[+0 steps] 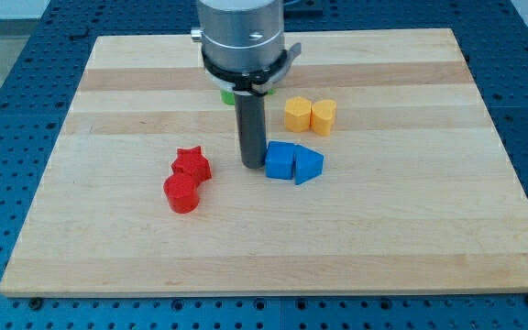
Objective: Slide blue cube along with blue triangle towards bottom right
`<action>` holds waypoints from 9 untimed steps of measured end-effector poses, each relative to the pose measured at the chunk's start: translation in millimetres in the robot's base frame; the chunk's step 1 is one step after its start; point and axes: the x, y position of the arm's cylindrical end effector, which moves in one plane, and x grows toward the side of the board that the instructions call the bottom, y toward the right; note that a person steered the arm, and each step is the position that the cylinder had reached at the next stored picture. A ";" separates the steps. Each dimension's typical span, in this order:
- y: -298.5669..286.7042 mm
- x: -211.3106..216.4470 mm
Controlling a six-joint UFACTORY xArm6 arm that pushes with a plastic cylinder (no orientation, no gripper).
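Nearest the bench's bottom edge sits the red cylinder [181, 193], left of centre, and the red star [192, 163] touches it just behind, toward the top edge. Right of these, near the middle of the wooden bench [411, 238], my tip [251, 165] stands down on the surface just beside the left face of the blue cube [280, 160]; whether it actually touches the cube I cannot tell from this angle. I carry no fingers, only the dark rod, so nothing is gripped. The blue triangle [308, 165] lies against the cube's right side, its point toward the right edge. Farther toward the top edge, two yellow blocks stand touching each other: a yellow block with angled faces [324, 115] on the left and a yellow heart-shaped block on the right. A green block [226, 93] peeks out behind the arm's housing, mostly hidden.
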 end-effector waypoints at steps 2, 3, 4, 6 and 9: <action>37.1 4.6; 53.9 6.5; 76.9 16.7; 87.2 0.1; 174.2 -46.3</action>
